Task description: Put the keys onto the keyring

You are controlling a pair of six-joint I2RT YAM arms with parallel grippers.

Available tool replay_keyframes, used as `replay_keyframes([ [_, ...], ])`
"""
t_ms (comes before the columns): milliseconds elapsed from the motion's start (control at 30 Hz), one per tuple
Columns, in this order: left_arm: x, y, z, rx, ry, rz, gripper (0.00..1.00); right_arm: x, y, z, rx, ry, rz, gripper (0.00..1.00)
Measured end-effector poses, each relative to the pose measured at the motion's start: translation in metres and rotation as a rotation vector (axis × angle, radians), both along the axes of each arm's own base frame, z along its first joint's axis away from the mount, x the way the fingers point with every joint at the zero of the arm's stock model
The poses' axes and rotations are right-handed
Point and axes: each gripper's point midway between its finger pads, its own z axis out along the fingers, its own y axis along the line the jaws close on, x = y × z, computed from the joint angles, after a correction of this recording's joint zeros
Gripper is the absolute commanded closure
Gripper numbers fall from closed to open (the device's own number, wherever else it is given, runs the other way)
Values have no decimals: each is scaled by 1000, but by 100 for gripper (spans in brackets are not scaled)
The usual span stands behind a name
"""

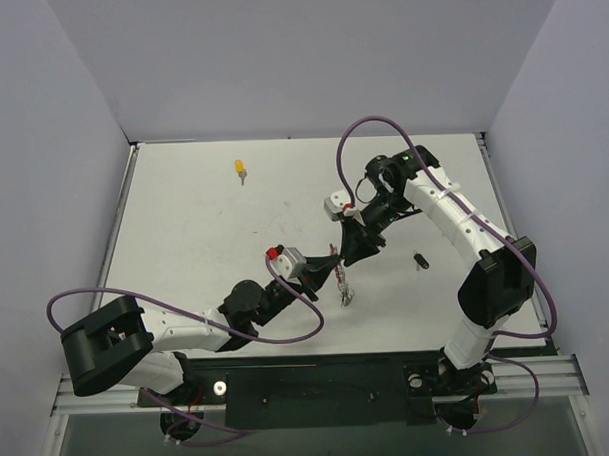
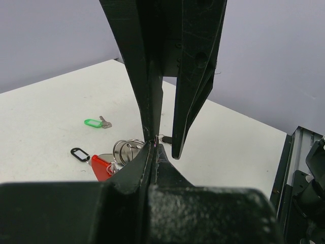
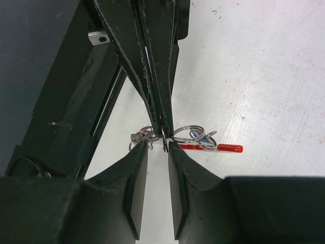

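My left gripper [image 2: 154,147] is shut, its tips pinching a thin red strand of the keyring [image 2: 154,143]. Silver rings [image 2: 124,149] and a red piece [image 2: 101,166] hang from its tips. My right gripper [image 3: 157,147] comes in from the opposite side, and its two fingers [image 2: 195,76] stand a little apart, straddling the left gripper's tips. In the top view both grippers [image 1: 333,269] [image 1: 352,254] meet mid-table above the ring cluster [image 1: 345,293]. A yellow key [image 1: 240,170] lies far back, a black key [image 1: 420,260] to the right, a green key [image 2: 94,122] nearby.
A small black-outlined key tag [image 2: 79,153] appears next to the red piece. Purple cables loop off both arms. The table [image 1: 185,242] is walled on three sides, with a metal rail [image 1: 320,383] along the near edge.
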Motion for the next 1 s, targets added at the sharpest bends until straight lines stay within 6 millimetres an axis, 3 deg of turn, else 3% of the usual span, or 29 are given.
replay_keyframes([
  [333,-1,-1,3,-12,-1,-7,100,-1,2,0,7,-15,17,100],
  [1000,4,2,0,-43,56,-105,99,3,3,0,-106,-94,32,100],
])
